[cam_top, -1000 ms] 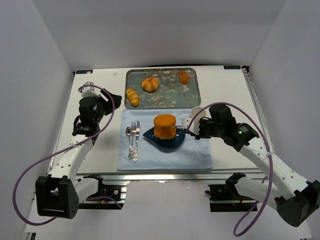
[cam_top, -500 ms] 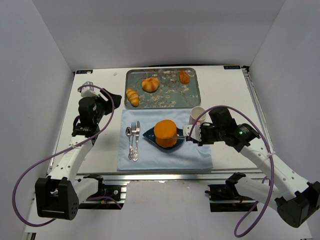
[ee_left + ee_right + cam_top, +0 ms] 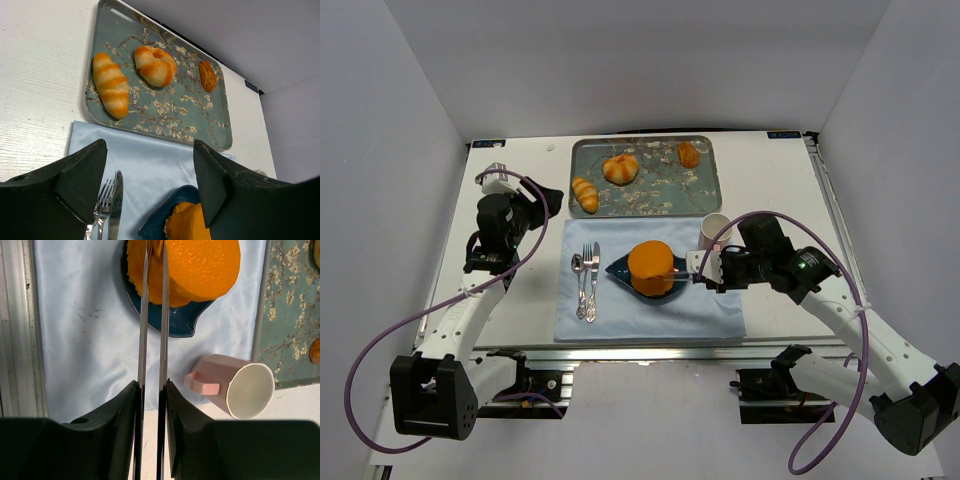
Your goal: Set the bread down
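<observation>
The bread (image 3: 650,266), a smooth orange round cake, sits on the dark blue plate (image 3: 618,268) in the middle of the light blue cloth (image 3: 650,312). My right gripper (image 3: 712,268) is just right of it, shut on a pair of metal tongs (image 3: 685,270). In the right wrist view the two tong blades (image 3: 145,315) run forward from my right gripper (image 3: 152,385) and their tips reach the bread (image 3: 200,270) over the plate (image 3: 180,322), a narrow gap between them. My left gripper (image 3: 535,200) hangs open over the table's left side, holding nothing (image 3: 149,145).
A pink mug (image 3: 716,228) stands upright right behind the tongs. A fork, knife and spoon (image 3: 586,285) lie left of the plate. The patterned tray (image 3: 700,195) at the back holds a striped roll (image 3: 585,194), a scored bun (image 3: 620,168) and a small piece (image 3: 689,154).
The bread has come down from a raised position onto the plate and stays there. The tong blades have parted slightly. The left arm has not moved.
</observation>
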